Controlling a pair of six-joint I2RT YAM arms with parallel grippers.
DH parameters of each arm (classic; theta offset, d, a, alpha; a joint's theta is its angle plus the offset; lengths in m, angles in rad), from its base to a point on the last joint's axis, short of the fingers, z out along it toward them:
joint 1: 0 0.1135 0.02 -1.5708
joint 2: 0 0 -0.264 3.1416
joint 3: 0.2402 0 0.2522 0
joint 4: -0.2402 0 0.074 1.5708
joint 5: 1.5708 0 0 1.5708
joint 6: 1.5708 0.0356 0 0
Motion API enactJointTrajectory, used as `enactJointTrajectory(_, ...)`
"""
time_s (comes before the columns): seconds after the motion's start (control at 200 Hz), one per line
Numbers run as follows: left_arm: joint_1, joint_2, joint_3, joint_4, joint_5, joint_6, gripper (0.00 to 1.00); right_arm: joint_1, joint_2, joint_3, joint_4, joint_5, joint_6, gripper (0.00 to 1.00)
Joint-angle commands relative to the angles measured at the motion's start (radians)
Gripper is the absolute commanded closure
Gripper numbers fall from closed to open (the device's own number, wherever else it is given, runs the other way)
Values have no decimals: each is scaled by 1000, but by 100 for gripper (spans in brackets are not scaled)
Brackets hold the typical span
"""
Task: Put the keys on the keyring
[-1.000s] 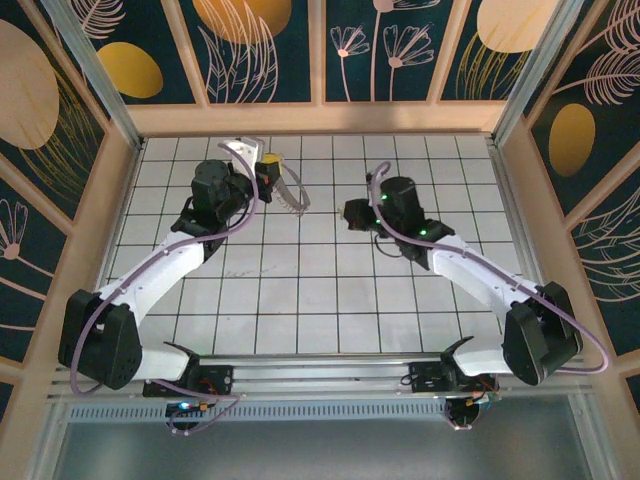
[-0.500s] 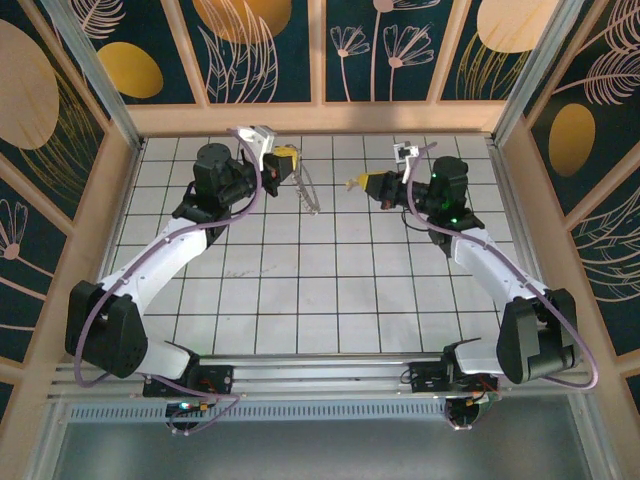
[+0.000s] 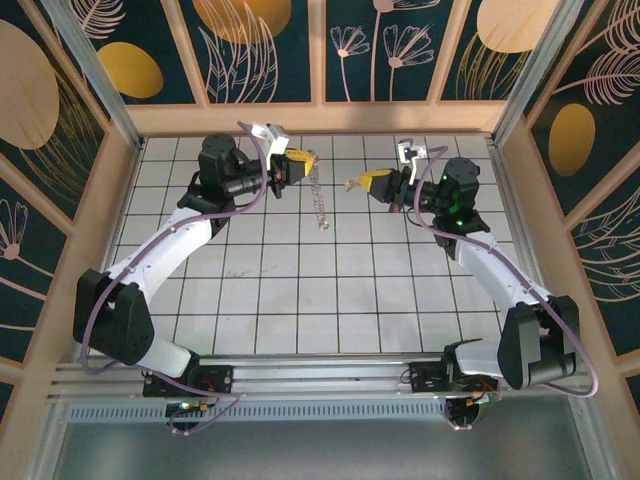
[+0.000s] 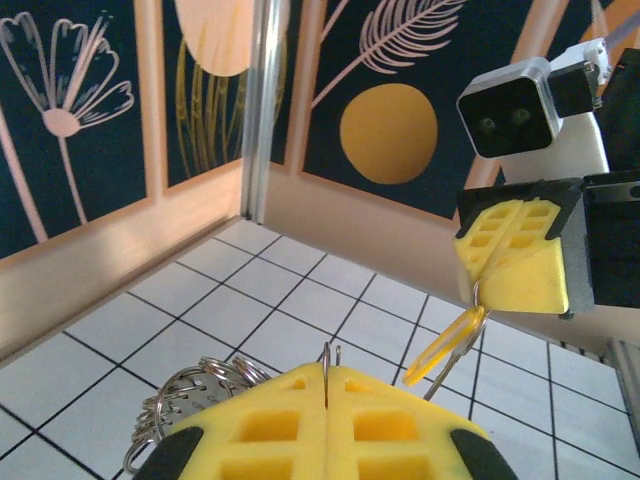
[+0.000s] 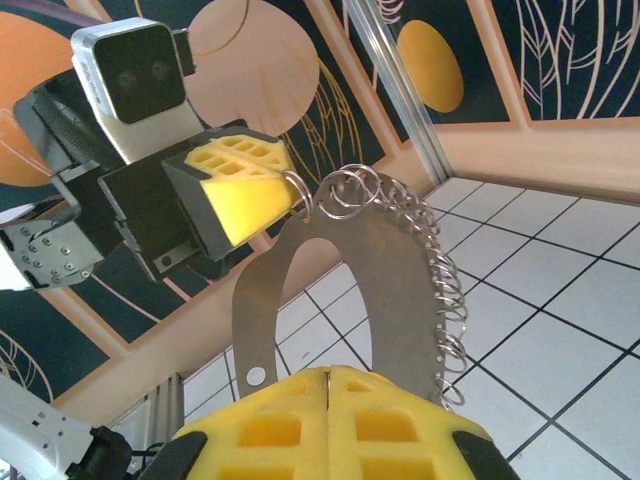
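Top view: left gripper (image 3: 296, 163) and right gripper (image 3: 372, 183), both raised above the far part of the tiled table (image 3: 300, 300), tips turned toward each other, apart, with open air between them.

Left gripper: pads pressed together on one end ring of the keyring (image 3: 318, 200); the rest hangs free as a string of wire rings, long axis running down from the pads and slanting toward the near side; the right wrist view shows the rings (image 5: 440, 290) strung along the edge of a curved flat metal strip (image 5: 330, 270).

Right gripper: pads pinched on the small wire ring of the key (image 3: 352, 184); its yellow tag (image 4: 445, 345) juts from the tips, seen in the left wrist view hanging down and toward the left gripper.

Governing relation: the key lies to the right of the keyring's held end, at about the same height, its long axis pointing roughly across at that end; each arm carries one part, so neither is nearer; the likely next move is a closing of the gap, key tip aimed at a ring opening; the slack, dangling rings may swing.
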Motion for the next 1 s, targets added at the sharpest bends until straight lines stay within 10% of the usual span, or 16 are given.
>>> enactJointTrajectory(0.0,1,9,44,62,70,2,100,-4,-41,-17,42,-36,-24,100)
enactJointTrajectory(0.54,-17,63,146,-60,229,109,100,-5,-38,94,-155,-115,-237,100)
enactJointTrajectory(0.996,-94,118,241,-200,84,324,100,-5,26,172,-191,-160,-315,100)
